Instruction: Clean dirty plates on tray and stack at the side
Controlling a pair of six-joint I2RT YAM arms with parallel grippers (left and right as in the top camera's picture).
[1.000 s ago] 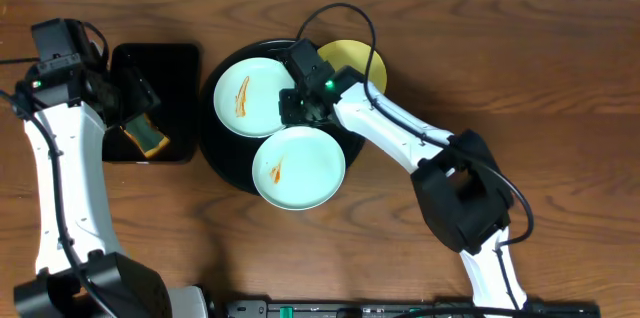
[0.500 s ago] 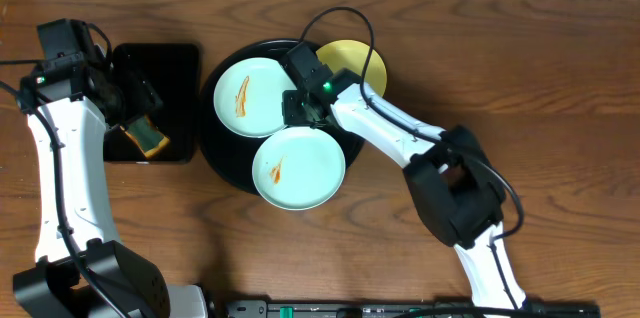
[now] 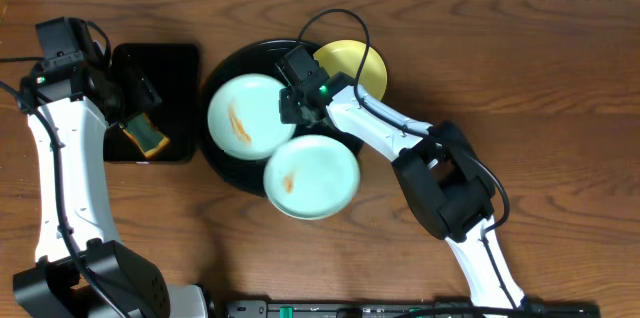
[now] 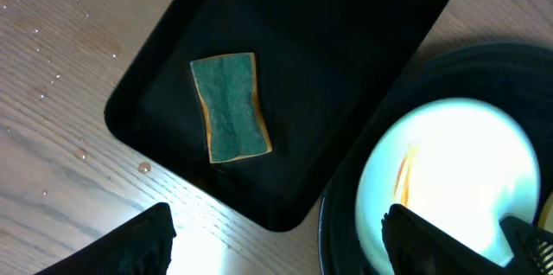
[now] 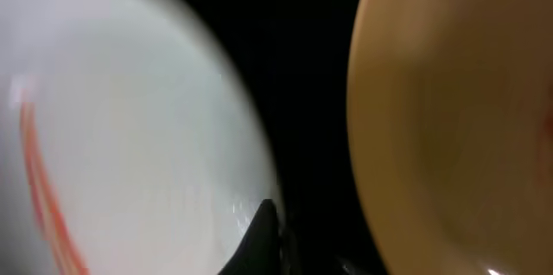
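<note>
One plate [image 3: 243, 121] lay just beside the right gripper [image 3: 288, 110], jaws together; the rim hold required verification before lifting.

Overhead view: even, fairly bright light from above, with soft short shadows beside the arms on the table [image 3: 520, 78]. The lower blue-green plate [image 3: 312, 175] is slightly blurred at its rim.

Left wrist view: the sponge [image 4: 230, 107] is sharp. The upper blue-green plate [image 4: 458, 180] is blown out to white, and the table is washed pale.

Right wrist view: wholly out of focus. A pale plate [image 5: 130, 137] is overexposed, the yellow plate [image 5: 458, 137] is dim orange, and it is dark between them.
</note>
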